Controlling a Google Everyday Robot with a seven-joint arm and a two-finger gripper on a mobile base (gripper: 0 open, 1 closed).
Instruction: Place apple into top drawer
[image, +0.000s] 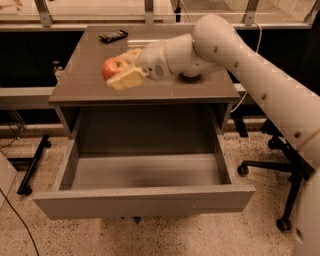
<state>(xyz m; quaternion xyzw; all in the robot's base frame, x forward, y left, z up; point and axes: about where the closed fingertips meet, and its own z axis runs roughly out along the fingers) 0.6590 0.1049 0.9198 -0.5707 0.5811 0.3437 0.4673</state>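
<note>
The red-orange apple (113, 67) sits between the cream fingers (126, 78) of my gripper (121, 66), which is shut on it and holds it just above the left part of the cabinet top (90, 87). The white arm reaches in from the right across the top. The top drawer (145, 172) is pulled wide open below and in front of the cabinet, its smooth grey inside bare. The apple is over the cabinet top, behind the drawer opening.
A dark flat object (113, 35) lies at the back left of the cabinet top. A round thing (190, 75) is partly hidden behind the arm. An office chair base (272, 170) stands at the right, a black stand foot (32, 165) at the left.
</note>
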